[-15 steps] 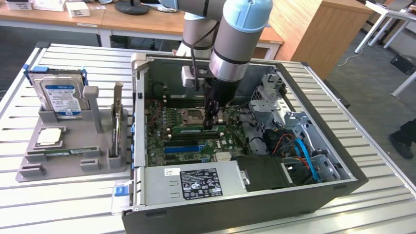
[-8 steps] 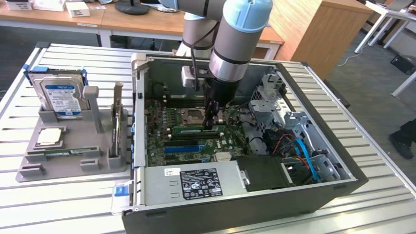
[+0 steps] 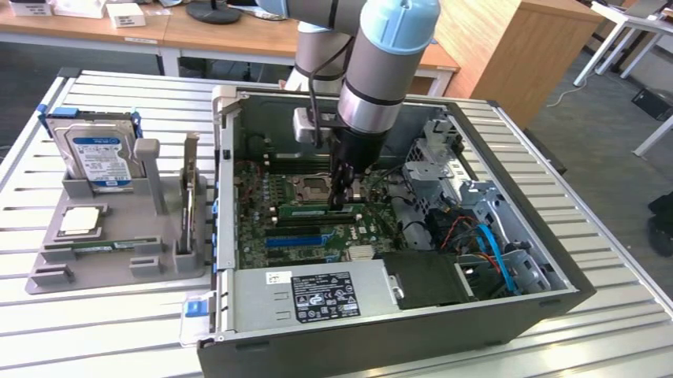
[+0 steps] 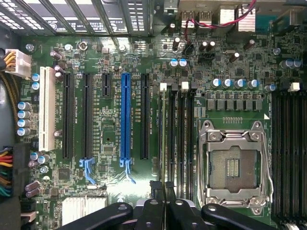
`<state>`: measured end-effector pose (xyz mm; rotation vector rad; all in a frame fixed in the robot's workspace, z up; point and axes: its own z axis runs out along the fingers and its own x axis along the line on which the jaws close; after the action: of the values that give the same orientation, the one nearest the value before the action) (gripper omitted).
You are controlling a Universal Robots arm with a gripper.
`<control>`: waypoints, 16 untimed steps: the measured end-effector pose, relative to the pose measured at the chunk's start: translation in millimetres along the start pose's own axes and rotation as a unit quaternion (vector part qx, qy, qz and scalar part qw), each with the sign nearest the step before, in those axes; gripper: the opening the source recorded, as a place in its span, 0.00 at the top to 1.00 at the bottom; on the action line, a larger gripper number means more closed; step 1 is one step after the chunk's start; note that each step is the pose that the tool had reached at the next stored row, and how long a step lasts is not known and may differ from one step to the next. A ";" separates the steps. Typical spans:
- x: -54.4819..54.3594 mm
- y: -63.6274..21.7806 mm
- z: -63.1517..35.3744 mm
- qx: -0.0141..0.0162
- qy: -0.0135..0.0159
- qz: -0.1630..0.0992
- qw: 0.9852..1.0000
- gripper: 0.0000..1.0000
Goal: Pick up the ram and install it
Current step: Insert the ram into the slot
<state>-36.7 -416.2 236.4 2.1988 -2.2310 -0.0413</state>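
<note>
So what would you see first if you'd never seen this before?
Probably the big robot arm reaching down into the open computer case, its gripper shut low over the green motherboard, beside the silver processor socket. Then the bright blue slot on that board, and on the exterior view's left, the blue-labelled hard drive standing upright in a grey holder.

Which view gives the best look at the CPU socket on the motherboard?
The wrist view: it looks straight down on the CPU socket, metal frame and contact grid plain. The exterior view shows the CPU socket small and slanted, beside the gripper.
</note>
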 end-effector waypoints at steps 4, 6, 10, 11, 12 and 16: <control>0.1 0.0 0.6 0.000 0.000 0.000 1.000 0.88; 0.1 0.0 0.6 0.000 0.000 0.000 1.000 0.88; 0.1 -0.8 0.5 -0.002 0.000 0.000 1.000 0.88; 0.1 -1.1 0.5 -0.003 0.000 0.000 1.000 0.88; 0.1 -1.5 0.5 -0.004 0.000 0.000 1.000 0.88; 0.0 -1.8 0.5 -0.005 0.000 0.000 1.000 0.88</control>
<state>-34.9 -416.3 235.9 2.1935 -2.2260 -0.0515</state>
